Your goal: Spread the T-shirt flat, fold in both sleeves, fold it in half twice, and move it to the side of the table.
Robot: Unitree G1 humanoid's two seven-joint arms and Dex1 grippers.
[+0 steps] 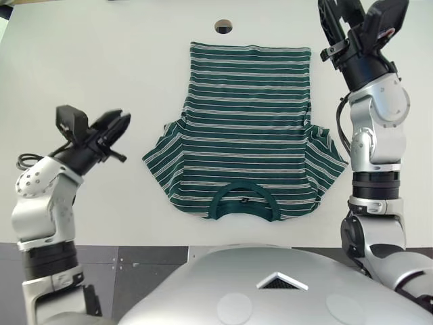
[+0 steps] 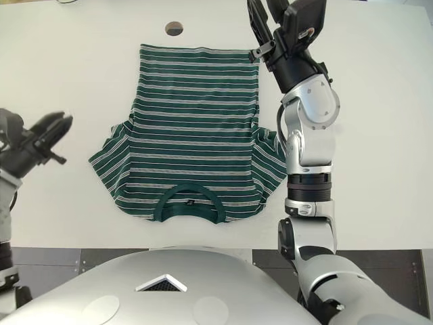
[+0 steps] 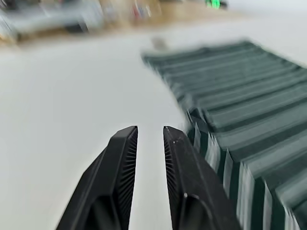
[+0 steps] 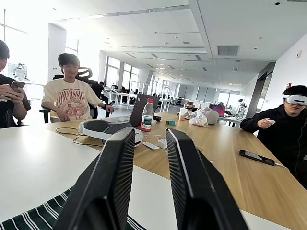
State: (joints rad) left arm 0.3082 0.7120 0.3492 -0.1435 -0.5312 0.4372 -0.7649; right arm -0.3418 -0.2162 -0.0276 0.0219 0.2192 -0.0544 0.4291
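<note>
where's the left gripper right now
In the left eye view the left gripper is on the robot's left, over bare table just off the near left sleeve of the T-shirt, not touching the cloth, jaws slightly apart.

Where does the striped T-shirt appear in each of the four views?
Left eye view: T-shirt at the picture's middle, collar toward the robot.
Right eye view: T-shirt left of the middle.
Left wrist view: striped cloth just beyond the left gripper.
Right wrist view: a striped edge beneath the right gripper.
Shared landmark: the round hole by the hem, both eye views.
</note>
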